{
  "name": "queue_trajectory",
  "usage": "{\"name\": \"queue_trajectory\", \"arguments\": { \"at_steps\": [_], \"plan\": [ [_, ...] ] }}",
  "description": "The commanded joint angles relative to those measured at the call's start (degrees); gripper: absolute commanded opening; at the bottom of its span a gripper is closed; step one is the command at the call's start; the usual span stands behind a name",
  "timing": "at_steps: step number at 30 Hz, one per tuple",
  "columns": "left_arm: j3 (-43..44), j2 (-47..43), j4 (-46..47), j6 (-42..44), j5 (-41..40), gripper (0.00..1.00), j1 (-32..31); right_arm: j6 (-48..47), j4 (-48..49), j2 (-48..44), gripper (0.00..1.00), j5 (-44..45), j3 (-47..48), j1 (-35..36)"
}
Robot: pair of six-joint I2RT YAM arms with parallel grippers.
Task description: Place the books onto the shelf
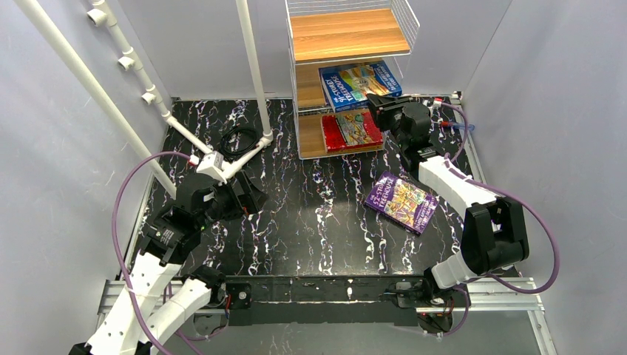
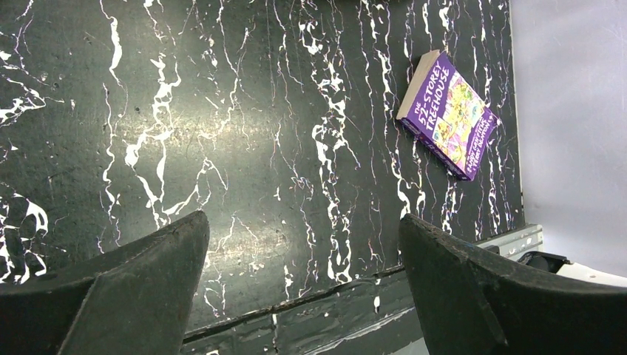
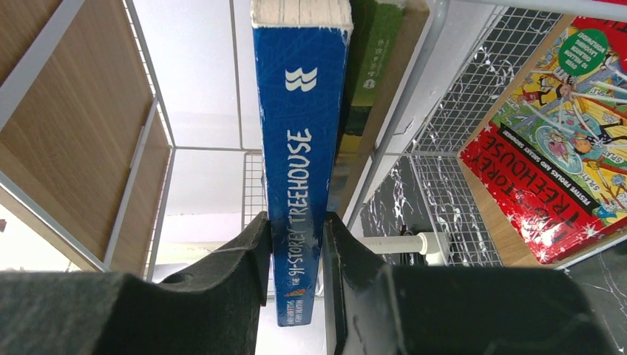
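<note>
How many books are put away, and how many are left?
The red book lies on the bottom board of the shelf. The right fingers pinch the blue book by its spine at the middle board, a green-spined book beside it. The purple book lies on the table.

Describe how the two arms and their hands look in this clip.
The left arm and right arm both mix white shell links with black joint housings, and a purple cable runs along each. The left hand and right hand each end in two thick, matte black, wedge-shaped fingers.
</note>
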Motion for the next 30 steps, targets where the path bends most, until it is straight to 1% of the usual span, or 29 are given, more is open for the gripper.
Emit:
{"name": "queue_trajectory", "arguments": {
  "at_steps": [1,9,13,16,28,29,30],
  "plan": [
    [0.65,-0.93,-1.93,0.73,-1.07,0.98,0.26,1.69,6.25,-1.93,0.02,2.51,2.6,-0.37],
    [1.63,-1.44,-3.1,1.52,-3.02,0.98,0.31,4.99,8.24,2.23,0.01,4.03,6.93,-0.27],
    [2.14,-1.35,-3.47,1.68,-3.28,0.98,0.31,5.88,8.69,2.55,0.01,6.66,7.06,-0.23],
    [2.35,-1.29,-3.73,1.73,-3.49,0.98,0.3,5.95,8.44,3.12,0.01,6.83,7.75,-0.19],
    [1.7,-1.39,-3.94,1.3,-3.91,0.98,0.31,7.31,8.75,3.74,0.01,7.94,5.53,0.43],
    [1.59,-1.55,-3.95,1.21,-3.95,0.98,0.31,7.39,8.73,3.74,0.03,8.0,5.43,0.44],
    [1.44,-1.67,-3.94,1.13,-3.96,0.98,0.31,7.62,8.76,3.74,0.07,7.94,5.32,0.46]
  ]
}}
